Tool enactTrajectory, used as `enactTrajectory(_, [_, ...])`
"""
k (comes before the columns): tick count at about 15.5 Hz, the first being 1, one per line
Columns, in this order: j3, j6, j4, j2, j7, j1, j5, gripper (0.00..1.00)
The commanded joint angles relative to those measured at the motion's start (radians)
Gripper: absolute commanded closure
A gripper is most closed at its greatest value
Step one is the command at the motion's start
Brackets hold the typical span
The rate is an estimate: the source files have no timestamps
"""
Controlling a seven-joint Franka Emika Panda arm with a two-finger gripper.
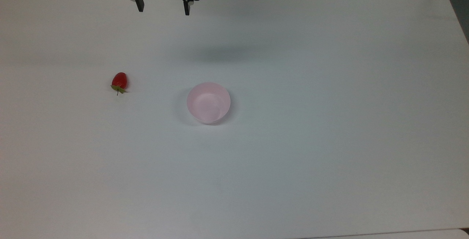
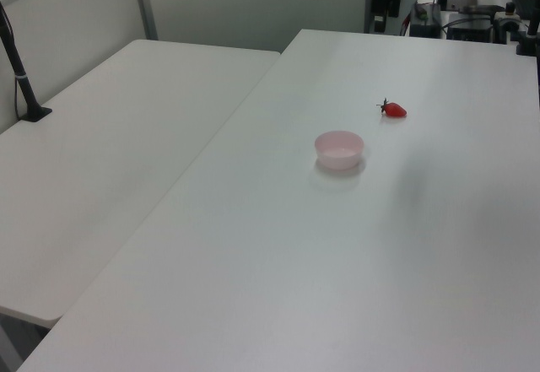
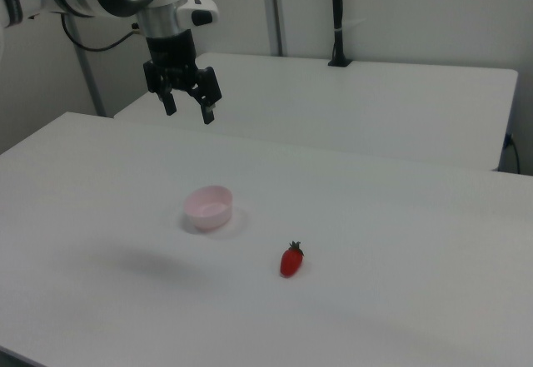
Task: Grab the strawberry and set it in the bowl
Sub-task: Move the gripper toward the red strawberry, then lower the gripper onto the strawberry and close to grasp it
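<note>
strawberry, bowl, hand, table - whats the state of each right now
strawberry: lying on its side on the table, apart from the bowl, not held
bowl: upright, open side up, nothing in it
hand: open, holding nothing, raised above the table, away from the strawberry and the bowl
table: white top bearing the strawberry and the bowl
</note>
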Motion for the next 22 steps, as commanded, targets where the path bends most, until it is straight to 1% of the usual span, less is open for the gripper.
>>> enactTrajectory(1, [-0.005,0.021,-0.019,-0.009,-0.023,0.001,0.008,0.00])
enactTrajectory(9, [-0.005,0.021,-0.020,-0.003,-0.023,-0.006,0.008,0.00])
enactTrajectory(11, [-0.005,0.019,-0.020,0.005,-0.032,-0.040,0.008,0.00])
enactTrajectory(15, [-0.005,0.027,-0.028,0.041,-0.150,-0.129,0.002,0.00])
enactTrajectory(16, [-0.005,0.030,-0.040,0.048,-0.189,-0.150,-0.008,0.00])
enactTrajectory(17, [-0.005,0.039,-0.062,0.051,-0.235,-0.167,-0.028,0.00])
enactTrajectory(18, [-0.005,0.086,-0.115,0.054,-0.275,-0.187,-0.047,0.00])
enactTrajectory(19, [-0.005,0.143,-0.163,0.054,-0.283,-0.198,-0.056,0.00])
enactTrajectory(22, [-0.005,0.307,-0.290,0.067,-0.284,-0.224,-0.123,0.00])
